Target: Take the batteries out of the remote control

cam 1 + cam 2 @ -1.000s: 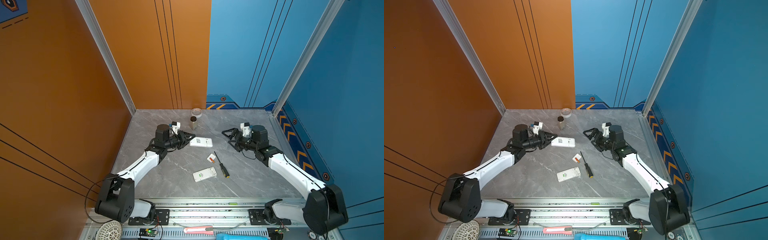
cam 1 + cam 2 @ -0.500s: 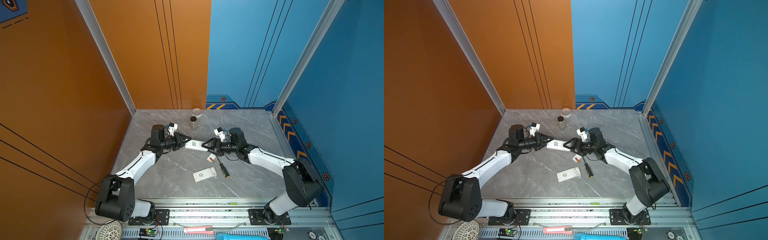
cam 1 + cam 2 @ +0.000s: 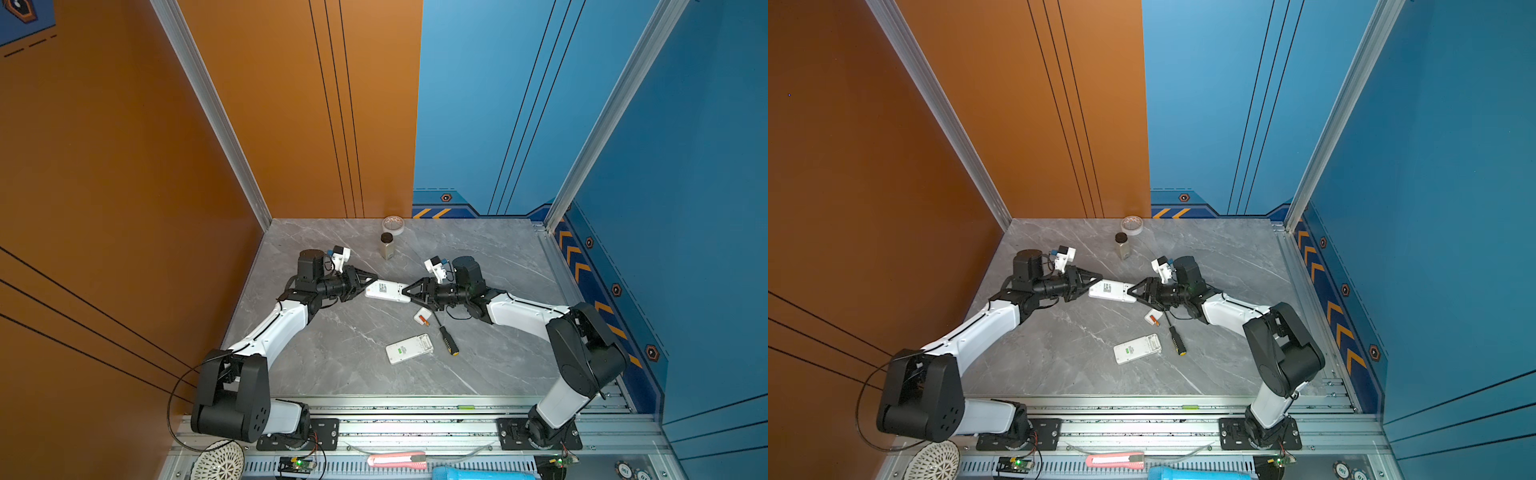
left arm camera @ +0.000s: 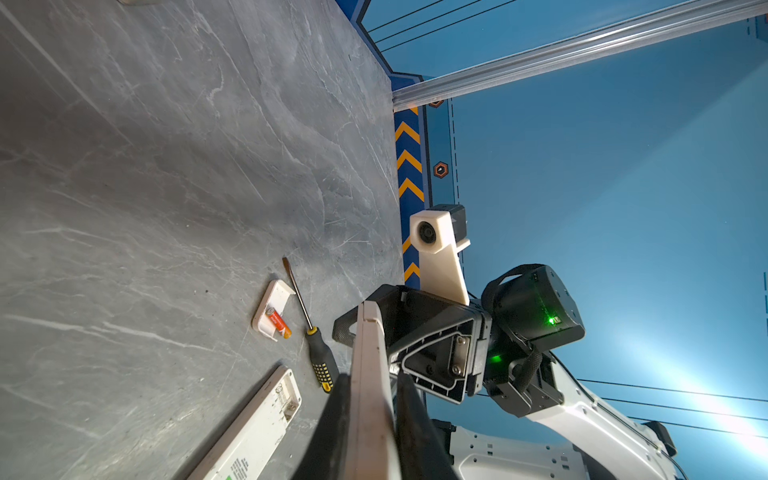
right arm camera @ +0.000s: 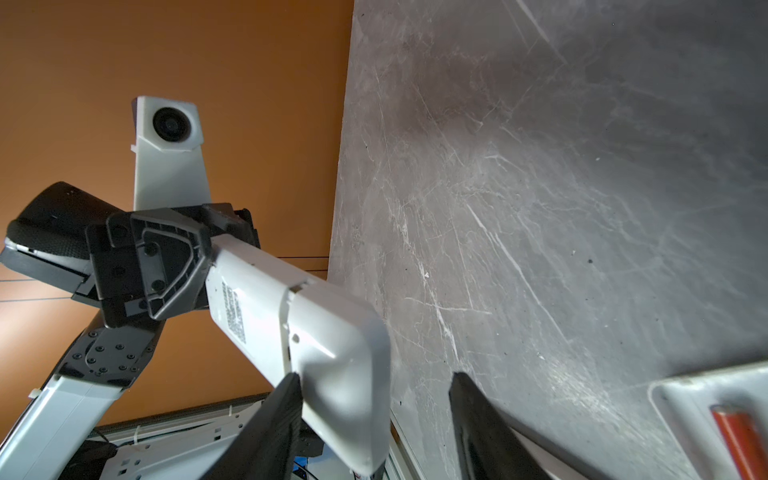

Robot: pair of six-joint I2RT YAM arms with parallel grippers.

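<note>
Orange-red slim cylindrical battery (image 3: 423,319) is out. It lies on a small white plastic piece (image 3: 419,313) on the grey marble-pattern worktop (image 3: 332,357), just right of frame centre in both top views, beside the black-and-yellow-handled screwdriver (image 3: 448,341). No yellow cell visible.

The left end effector (image 3: 371,286) is clamped on one end of a long white plastic remote control (image 3: 386,291), mid-frame, apparently clear of the worktop. Its long axis runs left-right across the frame, free end pointing straight into the right end effector (image 3: 406,290).

Right wrist view: its fingers (image 5: 270,428) straddle that end, jaws apart. One finger is at the casing, gap at the other, so no grip yet. Back cover looks in place, so any cells inside are hidden.

Guess: right closes on the cover end and slides it off while left braces. Risk: a pull along the axis drags the remote out of left's grip.
</note>
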